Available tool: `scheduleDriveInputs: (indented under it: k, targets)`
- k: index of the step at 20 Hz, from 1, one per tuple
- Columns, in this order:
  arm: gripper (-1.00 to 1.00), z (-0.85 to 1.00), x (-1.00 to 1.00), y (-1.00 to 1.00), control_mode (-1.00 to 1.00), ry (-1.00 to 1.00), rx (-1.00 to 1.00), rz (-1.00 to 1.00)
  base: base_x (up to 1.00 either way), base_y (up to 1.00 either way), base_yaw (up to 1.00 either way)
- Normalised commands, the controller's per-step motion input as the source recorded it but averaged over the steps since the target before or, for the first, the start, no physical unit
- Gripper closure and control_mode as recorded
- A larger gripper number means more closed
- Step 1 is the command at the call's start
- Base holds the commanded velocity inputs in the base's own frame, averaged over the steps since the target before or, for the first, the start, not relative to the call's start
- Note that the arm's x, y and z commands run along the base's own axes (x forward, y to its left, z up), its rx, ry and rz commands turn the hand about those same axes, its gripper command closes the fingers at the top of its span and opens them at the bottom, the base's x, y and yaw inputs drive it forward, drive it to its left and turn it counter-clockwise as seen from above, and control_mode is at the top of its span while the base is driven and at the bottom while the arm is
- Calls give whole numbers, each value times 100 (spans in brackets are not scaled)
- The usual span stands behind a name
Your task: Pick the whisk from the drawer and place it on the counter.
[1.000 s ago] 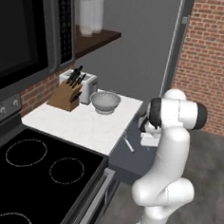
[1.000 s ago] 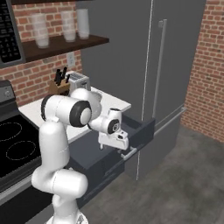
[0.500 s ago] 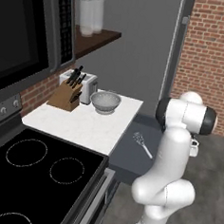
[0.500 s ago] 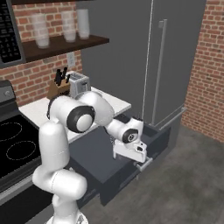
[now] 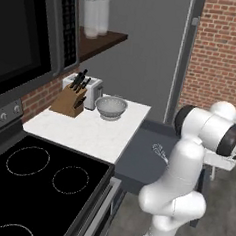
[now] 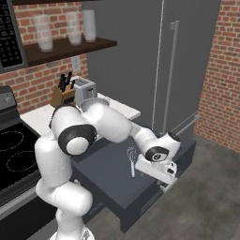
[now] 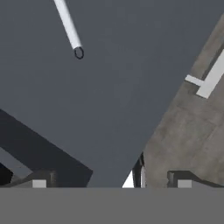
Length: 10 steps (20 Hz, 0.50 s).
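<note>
Silver whisk [image 6: 131,160] flat in open drawer [image 6: 105,180] — end effector [image 6: 165,180] beside, empty.

The drawer [image 6: 108,180] stands pulled out below the counter [image 5: 91,133], and the whisk [image 6: 131,161] lies flat inside it. On the counter, the knife block [image 5: 70,98] sits by the wall, the toaster [image 5: 93,90] just beside it, and the colander [image 5: 111,107] in front. The stovetop [image 5: 40,181] adjoins the counter.
</note>
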Motion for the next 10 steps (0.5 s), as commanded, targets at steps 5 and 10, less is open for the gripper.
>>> scheduleDriveInputs:
  k: [5, 10]
  targets:
    - [-100, 100, 6, 71, -100, -21, -4, 20, 0, 0, 0]
    - [-100, 64, 22, 100, -100, -14, -7, 20, 0, 0, 0]
